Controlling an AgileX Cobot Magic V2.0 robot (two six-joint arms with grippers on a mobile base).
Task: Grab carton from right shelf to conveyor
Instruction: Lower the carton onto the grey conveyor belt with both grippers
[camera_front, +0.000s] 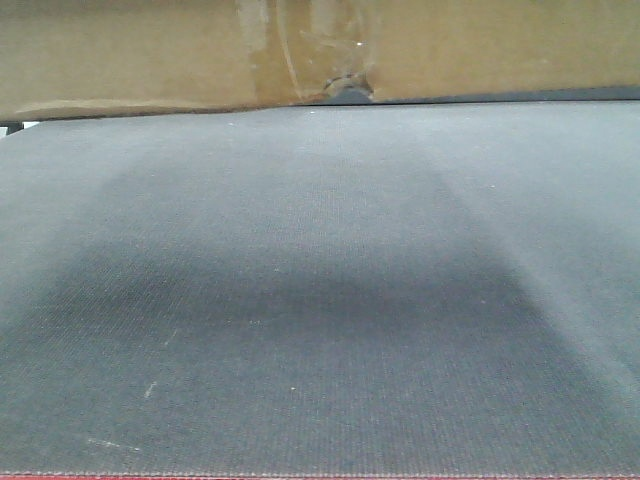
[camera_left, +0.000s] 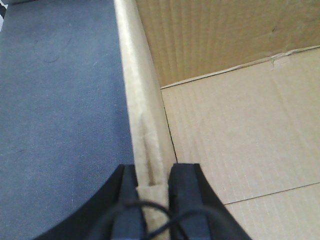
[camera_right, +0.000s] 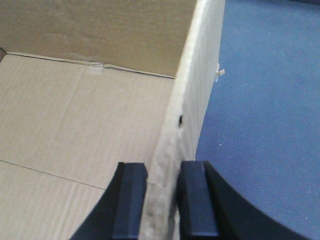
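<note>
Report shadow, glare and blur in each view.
Front view: a broad soft shadow darkens the middle of the conveyor, and the tape on the carton glints. Left wrist view: even light; the left hand and the carton wall it clamps are blurred up close. Right wrist view: the same softness at the right hand, no glare.
</note>
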